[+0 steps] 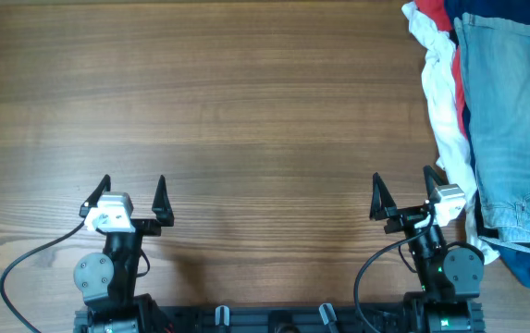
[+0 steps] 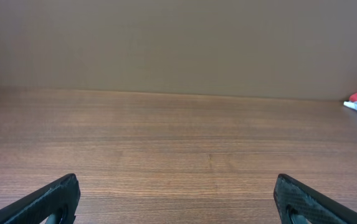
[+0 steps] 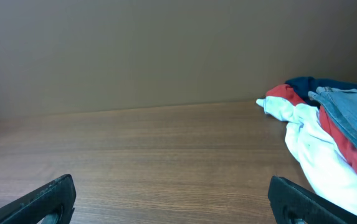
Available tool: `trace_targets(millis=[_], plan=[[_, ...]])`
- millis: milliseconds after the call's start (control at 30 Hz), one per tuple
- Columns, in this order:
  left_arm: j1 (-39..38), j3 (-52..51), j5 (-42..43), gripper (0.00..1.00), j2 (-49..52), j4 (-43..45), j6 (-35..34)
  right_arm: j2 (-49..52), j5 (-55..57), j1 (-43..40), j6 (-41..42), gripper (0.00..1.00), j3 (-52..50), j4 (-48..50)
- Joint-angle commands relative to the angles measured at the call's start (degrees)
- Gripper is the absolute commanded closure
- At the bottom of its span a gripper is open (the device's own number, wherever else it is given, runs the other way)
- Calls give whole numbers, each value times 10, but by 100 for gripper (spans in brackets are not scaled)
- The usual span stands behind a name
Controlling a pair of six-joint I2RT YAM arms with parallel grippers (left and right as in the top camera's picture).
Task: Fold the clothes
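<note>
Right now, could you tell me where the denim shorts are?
Overhead, the denim shorts lie atop the other clothes at the table's right edge, beside the white garment, near the right gripper.

The wooden surface (image 1: 246, 111) lies mostly bare, with both arms parked along its near edge. The left gripper (image 1: 133, 185) has its fingers spread wide, pointing away from the base, with nothing between them. The right gripper (image 1: 401, 180) is spread the same way, also holding nothing.

Over at the far right edge sits a heap of clothes. The pale blue denim shorts (image 1: 510, 120) lie flat on top, running lengthwise. A crumpled white garment (image 1: 445, 102) trails down the heap's left side, ending just beside the right gripper. A red piece (image 1: 436, 14) shows at the top and a navy one (image 1: 528, 264) pokes out at the bottom.
</note>
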Motion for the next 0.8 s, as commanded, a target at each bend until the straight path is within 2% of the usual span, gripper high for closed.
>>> trace_targets(millis=[0, 500, 767], plan=[[-2, -2, -6, 0, -4, -3, -5, -5, 12, 2, -1, 0, -1, 2], [-2, -2, -6, 0, -4, -4, -5, -5, 12, 2, -1, 0, -1, 3], [-2, -2, -5, 0, -4, -3, -5, -5, 66, 2, -2, 0, -1, -2]])
